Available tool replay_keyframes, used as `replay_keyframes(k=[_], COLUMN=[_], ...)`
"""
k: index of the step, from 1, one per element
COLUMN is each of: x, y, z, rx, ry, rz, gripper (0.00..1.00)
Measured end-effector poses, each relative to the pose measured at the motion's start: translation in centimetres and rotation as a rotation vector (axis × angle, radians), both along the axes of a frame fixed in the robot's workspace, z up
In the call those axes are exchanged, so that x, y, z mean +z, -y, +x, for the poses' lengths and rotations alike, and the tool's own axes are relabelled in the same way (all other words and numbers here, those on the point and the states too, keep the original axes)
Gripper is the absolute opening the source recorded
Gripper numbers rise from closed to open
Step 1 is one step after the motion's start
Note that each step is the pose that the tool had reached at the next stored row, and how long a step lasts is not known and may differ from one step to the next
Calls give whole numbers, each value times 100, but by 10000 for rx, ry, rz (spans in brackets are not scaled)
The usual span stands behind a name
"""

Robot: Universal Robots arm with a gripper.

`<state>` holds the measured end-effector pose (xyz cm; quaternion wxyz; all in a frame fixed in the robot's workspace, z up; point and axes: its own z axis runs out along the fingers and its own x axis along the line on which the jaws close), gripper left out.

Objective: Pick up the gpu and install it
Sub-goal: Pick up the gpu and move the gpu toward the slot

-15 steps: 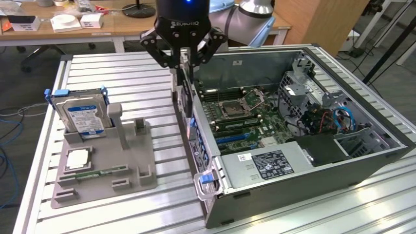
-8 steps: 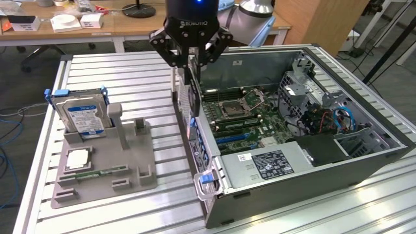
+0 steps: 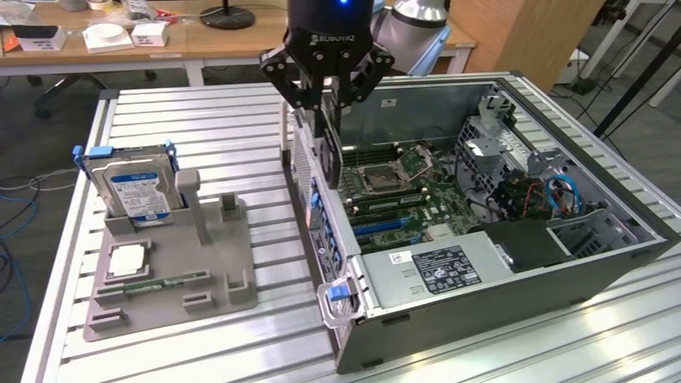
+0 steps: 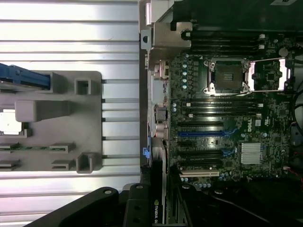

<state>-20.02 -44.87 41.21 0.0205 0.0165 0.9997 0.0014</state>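
A black multi-link robot gripper [image 3: 328, 102] hangs over an open dark grey tower computer case [image 3: 596, 239] lying on its side on a slatted aluminium table [image 3: 191, 112]. Its fingers are clamped on the gpu [image 3: 331, 152], a thin flat card held upright and seen edge-on. In the wrist view the card's black face [image 4: 156, 213] carries an NVIDIA mark.

The card hangs at the rear wall of the case, on the exterior view's left side of the chassis. It is raised above the green motherboard [image 3: 410, 195] and is not seated in any slot. On the board, the square silver processor socket [image 3: 380, 177] lies open to view. The long blue expansion slot [image 4: 201, 134] and the black slots beside it stand unoccupied.

Well apart from the case, toward the exterior view's left, a grey moulded parts holder [image 3: 213, 263] rests on the table. A silver hard drive with a blue label [image 3: 133, 187] stands upright in it. A square silver processor chip [image 3: 126, 259] lies flat in its recess and a narrow green memory stick [image 3: 149, 283] stands on its long edge in a slot.
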Motion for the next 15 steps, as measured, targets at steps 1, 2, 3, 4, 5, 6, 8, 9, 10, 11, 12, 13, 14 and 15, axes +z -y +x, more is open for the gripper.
replay_keyframes(k=[1, 2, 3, 4, 5, 6, 8, 9, 10, 11, 12, 13, 14, 15], x=[0, 0, 0, 0, 0, 0, 1, 0, 0, 0, 0, 0, 0, 0], y=[0, 0, 0, 0, 0, 0, 0, 0, 0, 0, 0, 0, 0, 0], z=[18, 36, 55, 74, 97, 119, 160, 180, 200, 221, 242, 262, 281, 302], rx=[0, -1, 0, 0, 0, 1, 1, 1, 0, -1, 0, 0, 0, 1], ry=[0, 0, -1, 0, -1, -1, -1, -1, -1, 0, 0, 0, 0, 0], rz=[0, 0, 0, -1, -1, 0, -1, -1, -1, 0, 0, 0, -1, -1], gripper=[26, 26, 26, 26, 26, 26, 26, 26, 26, 26, 26, 26, 26, 26])
